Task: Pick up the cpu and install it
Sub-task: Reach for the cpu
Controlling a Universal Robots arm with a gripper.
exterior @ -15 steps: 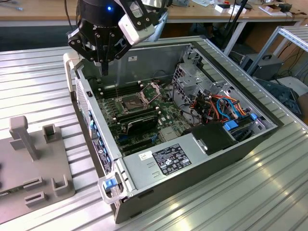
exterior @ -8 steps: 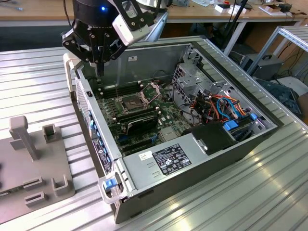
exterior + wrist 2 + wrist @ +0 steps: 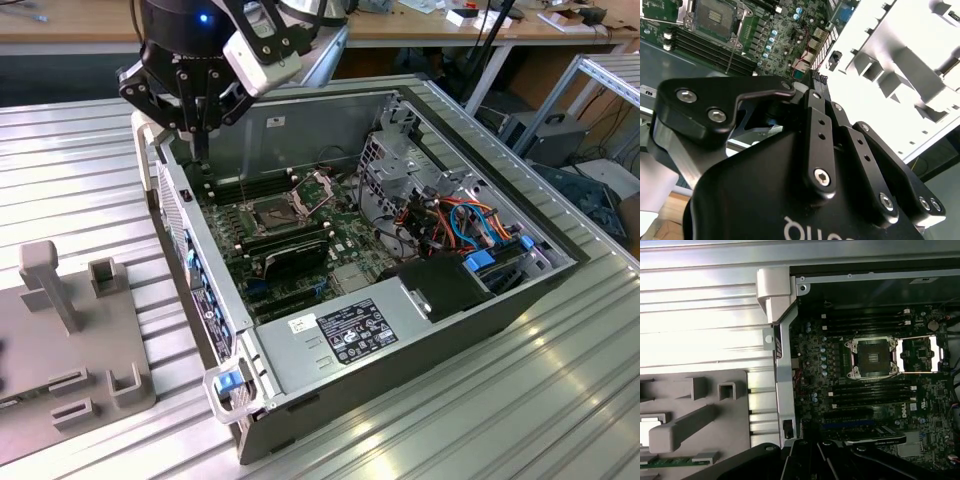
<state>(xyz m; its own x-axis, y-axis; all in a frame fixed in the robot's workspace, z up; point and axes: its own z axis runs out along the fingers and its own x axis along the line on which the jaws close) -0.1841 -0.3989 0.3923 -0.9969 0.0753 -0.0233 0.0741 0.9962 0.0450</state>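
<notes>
Gripper (image 3: 201, 155) hovers above case's (image 3: 300, 130) perforated wall, jaws together; socket (image 3: 873, 356) frame open; probable cpu (image 3: 649, 428) sits in grey fixture (image 3: 700, 385)

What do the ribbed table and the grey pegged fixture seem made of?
Ribbed silver table: likely bare aluminium, bright glare along straight grooves. Matte grey fixture block with pegs: probably plastic, moulded or printed; dull, uniform, no glint.
</notes>
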